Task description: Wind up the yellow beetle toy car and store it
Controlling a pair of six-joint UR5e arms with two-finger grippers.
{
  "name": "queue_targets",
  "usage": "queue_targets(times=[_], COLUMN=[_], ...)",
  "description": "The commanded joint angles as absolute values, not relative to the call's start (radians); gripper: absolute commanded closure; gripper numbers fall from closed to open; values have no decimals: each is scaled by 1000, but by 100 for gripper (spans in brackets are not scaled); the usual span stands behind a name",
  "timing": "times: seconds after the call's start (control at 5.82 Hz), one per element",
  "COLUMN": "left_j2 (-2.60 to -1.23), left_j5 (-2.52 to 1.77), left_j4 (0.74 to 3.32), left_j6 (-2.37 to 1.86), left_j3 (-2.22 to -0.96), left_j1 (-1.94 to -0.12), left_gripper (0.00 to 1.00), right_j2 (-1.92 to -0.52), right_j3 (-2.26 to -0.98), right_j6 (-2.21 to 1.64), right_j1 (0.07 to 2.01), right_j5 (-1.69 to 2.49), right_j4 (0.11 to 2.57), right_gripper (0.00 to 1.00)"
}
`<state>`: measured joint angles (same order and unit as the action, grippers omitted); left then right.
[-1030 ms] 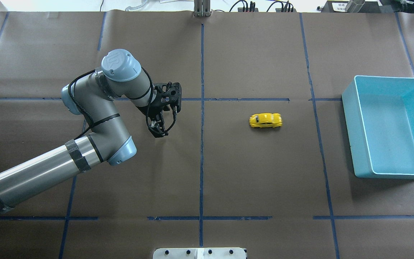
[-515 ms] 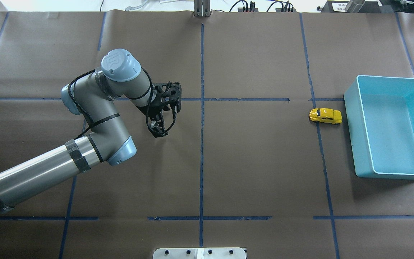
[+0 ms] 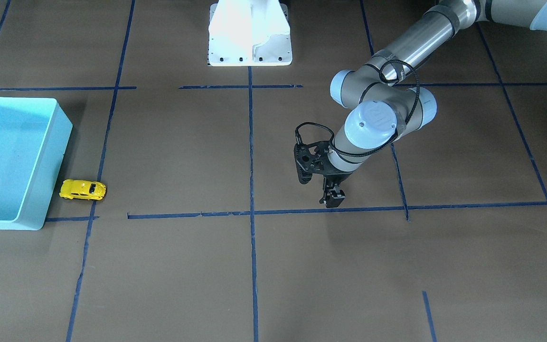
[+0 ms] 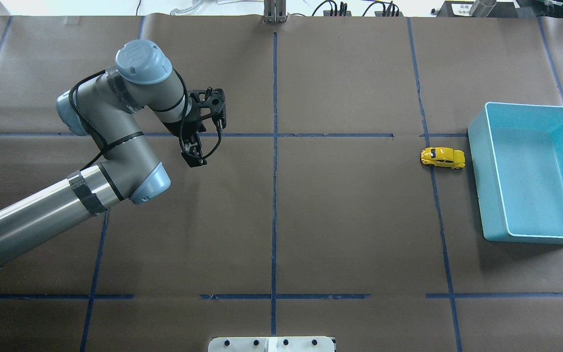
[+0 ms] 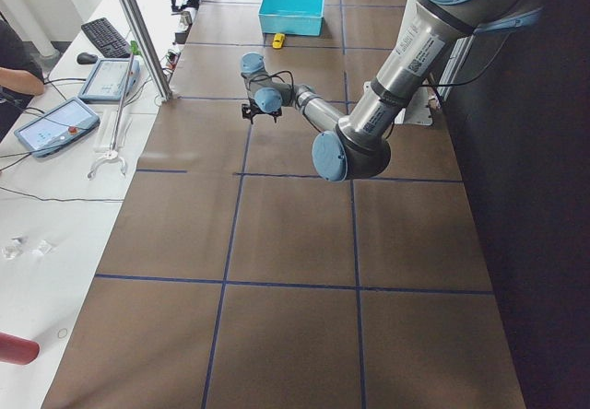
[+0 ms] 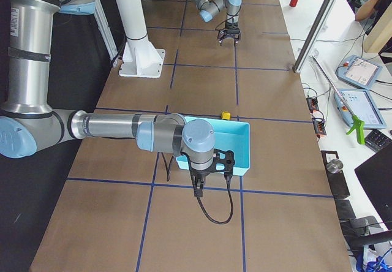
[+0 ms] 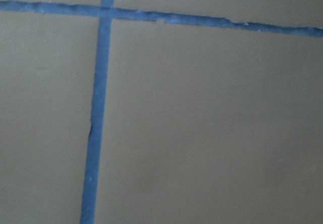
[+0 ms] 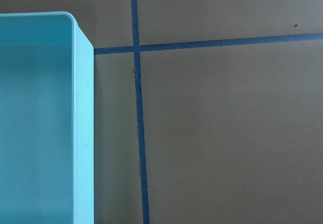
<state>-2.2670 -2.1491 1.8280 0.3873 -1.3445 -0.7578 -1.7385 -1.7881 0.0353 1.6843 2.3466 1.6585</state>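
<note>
The yellow beetle toy car (image 4: 442,158) stands on its wheels on the brown table, its nose against the left wall of the light blue bin (image 4: 526,238). The front-facing view shows the car (image 3: 83,189) beside the bin (image 3: 55,147). My left gripper (image 4: 193,159) hangs far to the left of the car, pointing down, open and holding nothing; it is also in the front-facing view (image 3: 333,199). My right gripper (image 6: 198,189) shows only in the exterior right view, at the bin's near wall, and is open. The right wrist view shows a bin corner (image 8: 83,133).
Blue tape lines (image 4: 274,146) divide the brown paper-covered table into squares. The white robot base (image 3: 249,33) stands at the table's near edge. Cables and tablets lie beyond the far edge, where a person's arm (image 5: 14,59) shows.
The car rolled right from mid-table up to the bin, which shifted slightly right. Since then my left arm has drawn back to the left and farther away; the car has stayed still.
</note>
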Motion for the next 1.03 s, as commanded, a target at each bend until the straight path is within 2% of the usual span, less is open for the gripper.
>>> queue_targets(times=[0.0, 0.34, 0.86], left_j2=[-2261, -2269, -2258], left_j5=[-2149, -2152, -2158], left_j4=[1556, 1356, 1345], left_j6=[387, 387, 376], left_j3=[-1391, -1390, -1381], left_j1=[-824, -923, -1001], left_gripper=[0, 0, 0], right_j2=[-1736, -1735, -1738], right_j3=[-1787, -1787, -1801], right_j6=[35, 37, 38], right_j1=[1684, 1684, 1684], right_j5=[2345, 2347, 2347], right_j4=[1658, 1660, 1661], right_gripper=[0, 0, 0])
